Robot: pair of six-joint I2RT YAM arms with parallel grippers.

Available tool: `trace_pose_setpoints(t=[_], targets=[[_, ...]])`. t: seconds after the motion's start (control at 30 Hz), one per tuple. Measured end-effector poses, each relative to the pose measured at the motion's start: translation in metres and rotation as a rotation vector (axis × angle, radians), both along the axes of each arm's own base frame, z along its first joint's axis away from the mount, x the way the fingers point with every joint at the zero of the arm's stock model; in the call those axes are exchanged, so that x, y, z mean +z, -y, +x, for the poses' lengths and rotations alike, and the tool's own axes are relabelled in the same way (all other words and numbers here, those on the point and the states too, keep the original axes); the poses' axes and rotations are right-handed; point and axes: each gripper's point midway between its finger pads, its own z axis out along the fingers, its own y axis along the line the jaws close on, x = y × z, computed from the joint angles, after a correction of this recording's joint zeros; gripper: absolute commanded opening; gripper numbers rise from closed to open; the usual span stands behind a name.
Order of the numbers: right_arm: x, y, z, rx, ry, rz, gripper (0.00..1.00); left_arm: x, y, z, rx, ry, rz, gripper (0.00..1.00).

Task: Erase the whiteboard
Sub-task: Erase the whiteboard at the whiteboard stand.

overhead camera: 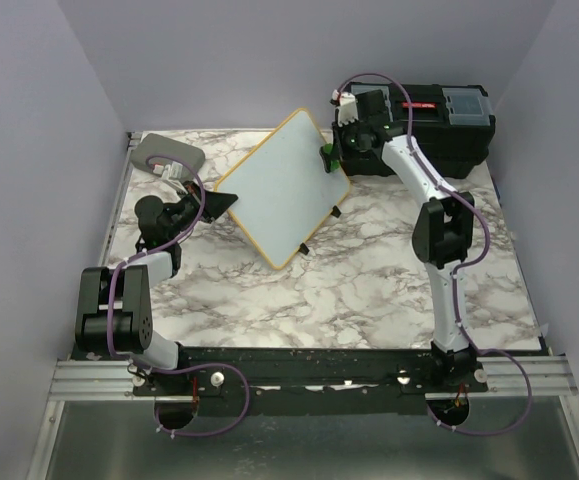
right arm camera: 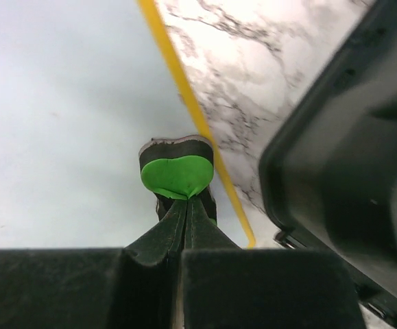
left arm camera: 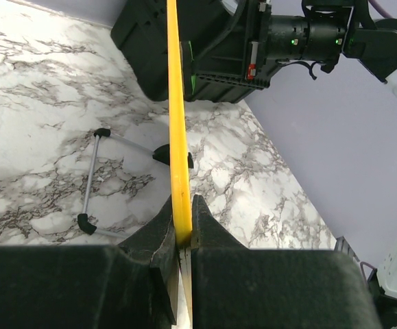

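Note:
The whiteboard, white with a yellow frame, stands tilted on the marble table, its black feet towards the front. My left gripper is shut on the board's left edge. In the left wrist view the yellow frame runs straight up from between that gripper's fingers. My right gripper is at the board's right edge, shut on a small green eraser that rests against the white surface. No marks show on the board from above.
A black toolbox stands at the back right, close behind the right gripper and also large in the right wrist view. A grey rounded case lies at the back left. The board's wire stand rests on the table.

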Motion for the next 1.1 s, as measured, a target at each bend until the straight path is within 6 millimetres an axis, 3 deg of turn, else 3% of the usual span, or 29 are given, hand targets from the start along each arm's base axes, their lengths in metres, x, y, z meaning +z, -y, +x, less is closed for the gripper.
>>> trace_pose_setpoints(t=[0.3, 0.77, 1.1], targets=[[0.009, -0.034, -0.020, 0.196, 0.011, 0.050, 0.01, 0.000, 0.000, 0.000, 0.000, -0.001, -0.001, 0.00], [0.008, 0.001, 0.011, -0.076, 0.062, -0.085, 0.01, 0.000, 0.000, 0.000, 0.001, -0.002, 0.000, 0.00], [-0.024, 0.010, -0.009, 0.030, 0.002, -0.105, 0.01, 0.001, 0.000, 0.001, 0.000, 0.000, 0.000, 0.00]])
